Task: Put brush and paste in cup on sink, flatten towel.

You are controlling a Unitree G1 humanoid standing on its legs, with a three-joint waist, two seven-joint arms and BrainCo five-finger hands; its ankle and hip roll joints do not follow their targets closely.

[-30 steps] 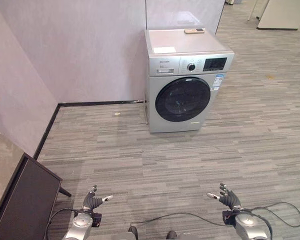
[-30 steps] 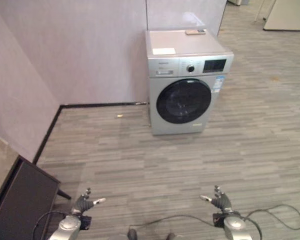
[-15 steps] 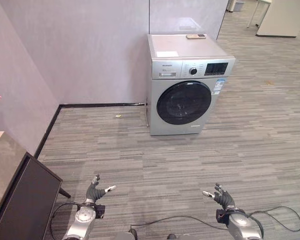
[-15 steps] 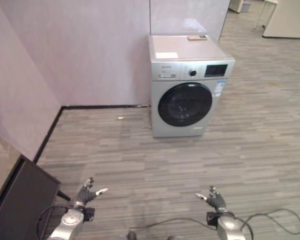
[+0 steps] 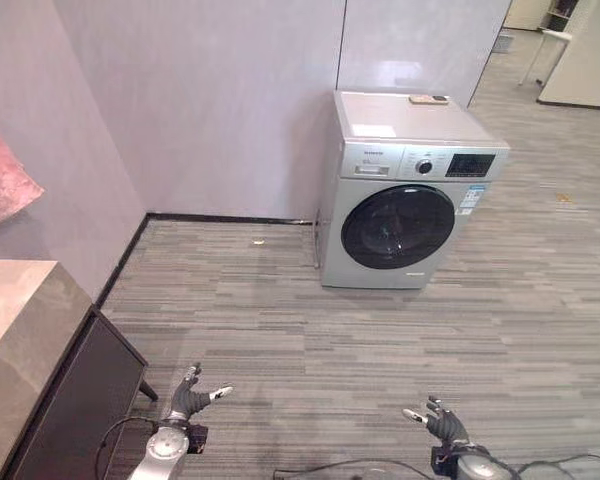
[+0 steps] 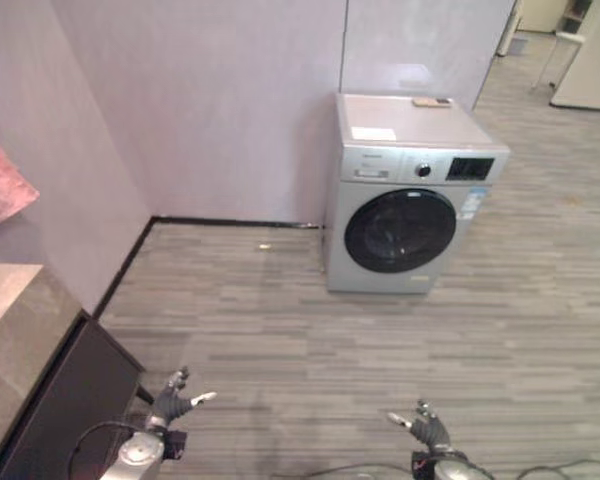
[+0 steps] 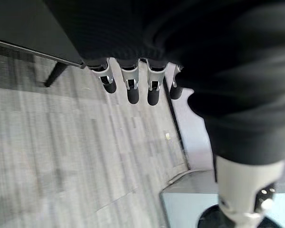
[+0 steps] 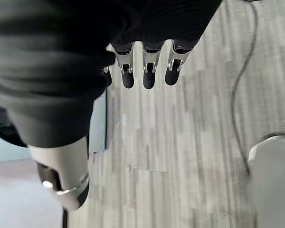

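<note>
A pink towel point(image 5: 5, 185) hangs against the wall at the far left, above a stone-topped counter point(image 5: 20, 330) with a dark front. Low over the grey floor, my left hand point(image 5: 188, 400) is open and holds nothing; it is a short way right of the counter's near corner. My right hand point(image 5: 440, 422) is open and empty too, low at the right. In the wrist views the left fingers point(image 7: 129, 88) and the right fingers point(image 8: 147, 71) are straight, with floor past them.
A silver front-loading washing machine point(image 5: 410, 190) stands against the back wall, with a small flat object point(image 5: 428, 99) on its top. Grey striped floor point(image 5: 310, 340) stretches between it and me. Pale walls meet in a corner at the left.
The camera has swung to the left: the washing machine sits further right in the picture, and more of the counter and the pink towel has come into view. Both hands stay low and open.
</note>
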